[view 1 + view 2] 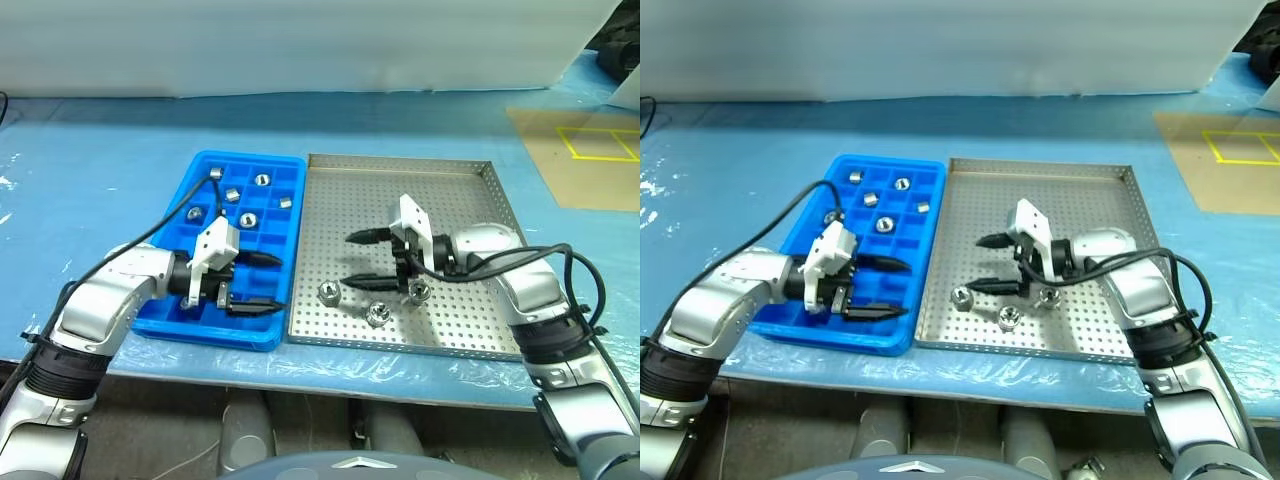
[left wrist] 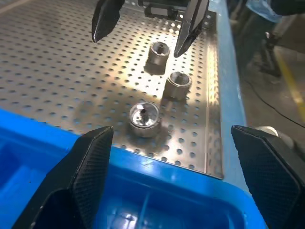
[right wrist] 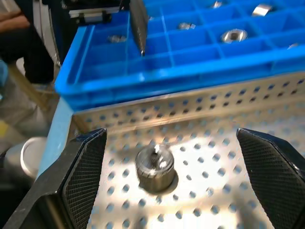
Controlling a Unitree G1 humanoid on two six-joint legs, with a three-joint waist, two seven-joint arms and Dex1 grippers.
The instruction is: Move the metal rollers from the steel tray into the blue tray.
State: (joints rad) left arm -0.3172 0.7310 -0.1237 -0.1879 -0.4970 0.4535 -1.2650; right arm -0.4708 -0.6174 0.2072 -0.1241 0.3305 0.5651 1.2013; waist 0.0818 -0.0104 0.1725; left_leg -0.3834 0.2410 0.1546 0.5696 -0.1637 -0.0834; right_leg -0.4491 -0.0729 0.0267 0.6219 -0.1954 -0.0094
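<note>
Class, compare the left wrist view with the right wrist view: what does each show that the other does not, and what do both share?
Left wrist view alone: three metal rollers on the steel tray, with the open right gripper beyond them.

Right wrist view alone: rollers already lying in the blue tray's compartments, one near the far side, and a fingertip of the left gripper over that tray.

Shared: the perforated steel tray, the blue tray's rim, and the roller nearest that rim.
</note>
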